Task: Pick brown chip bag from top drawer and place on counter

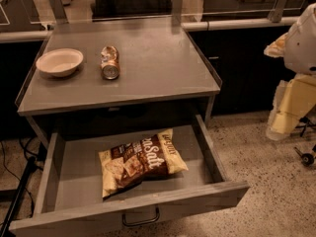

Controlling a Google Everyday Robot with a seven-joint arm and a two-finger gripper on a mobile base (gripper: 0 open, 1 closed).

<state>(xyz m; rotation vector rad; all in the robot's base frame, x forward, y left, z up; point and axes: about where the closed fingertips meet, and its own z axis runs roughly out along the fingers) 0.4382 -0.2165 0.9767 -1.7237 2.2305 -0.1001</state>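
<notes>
You have not yet begun the reach: the chip bag lies in the open drawer at 6 o'clock. Your gripper is at 3 o'clock. It is spread, and it must come over the bag.

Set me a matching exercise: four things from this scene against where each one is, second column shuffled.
1 brown chip bag
2 bowl
3 crushed can
4 pincer

a on the counter, far left
b right edge of view, beyond the counter
c in the open top drawer
d on the counter, beside the bowl

Pairs: 1-c, 2-a, 3-d, 4-b.
</notes>
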